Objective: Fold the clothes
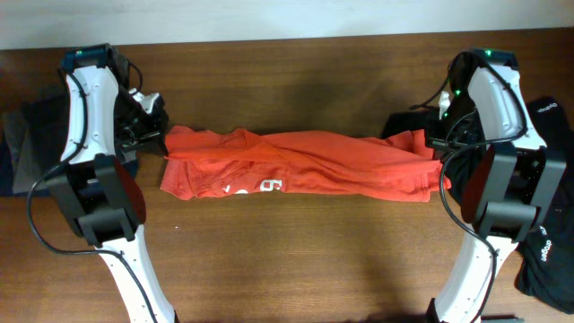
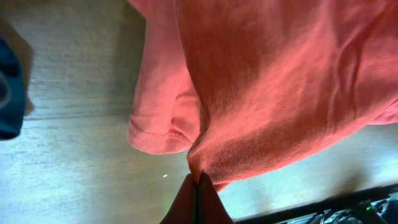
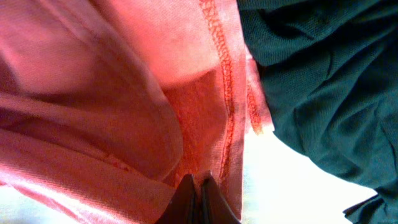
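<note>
At the table's middle, left gripper and right gripper pinch the shirt by its ends, mid-fold; next likely needs both moving together

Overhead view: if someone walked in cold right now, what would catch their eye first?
The orange-red T-shirt, stretched long across the middle of the table. The left gripper is shut on its left end and the right gripper is shut on its right end. After that, the black shirt heaped at the table's right edge.
</note>
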Controlling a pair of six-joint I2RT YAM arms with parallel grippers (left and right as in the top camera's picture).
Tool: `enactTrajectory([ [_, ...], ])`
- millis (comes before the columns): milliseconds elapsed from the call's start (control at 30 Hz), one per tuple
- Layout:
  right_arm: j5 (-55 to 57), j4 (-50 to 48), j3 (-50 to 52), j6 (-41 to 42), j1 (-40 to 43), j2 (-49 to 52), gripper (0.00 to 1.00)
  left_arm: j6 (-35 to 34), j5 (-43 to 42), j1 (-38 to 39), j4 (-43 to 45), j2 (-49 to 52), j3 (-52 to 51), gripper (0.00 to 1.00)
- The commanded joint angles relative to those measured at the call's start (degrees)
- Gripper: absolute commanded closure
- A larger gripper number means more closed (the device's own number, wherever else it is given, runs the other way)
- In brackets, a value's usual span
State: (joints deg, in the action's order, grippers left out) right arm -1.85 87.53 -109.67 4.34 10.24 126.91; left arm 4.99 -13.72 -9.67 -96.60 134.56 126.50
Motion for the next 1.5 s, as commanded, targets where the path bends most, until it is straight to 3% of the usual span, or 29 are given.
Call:
enactTrajectory([
  [0,2.1,-2.03,2.25,0.81,-0.09,-1.84,0.96,1.07,2.69,0.13,-0.15,-1.2,-1.7,1.0],
  [500,2.97,-12.09,11.04,1.77,-0.11,-1.81,0.96,-0.22,5.66,0.13,-0.15,-1.2,-1.7,1.0],
  [967,2.56,-13.51,12.7,1.77,-0.11,-1.79,0.96,-0.22,5.64,0.13,-0.13,-1.2,-5.9,0.99],
  [1100,2.56,-13.6,12.7,1.77,-0.11,-1.79,0.96,-0.26,5.6,0.13,-0.11,-1.2,-6.82,0.86],
  [1300,2.56,-13.62,12.7,1.77,-0.11,-1.79,0.82,-0.61,4.07,0.13,-0.13,-1.42,-5.05,0.83],
  [1467,2.56,-13.86,12.7,1.77,-0.11,-1.79,0.82,-0.61,-0.22,0.44,0.83,-4.76,0.37,0.83],
])
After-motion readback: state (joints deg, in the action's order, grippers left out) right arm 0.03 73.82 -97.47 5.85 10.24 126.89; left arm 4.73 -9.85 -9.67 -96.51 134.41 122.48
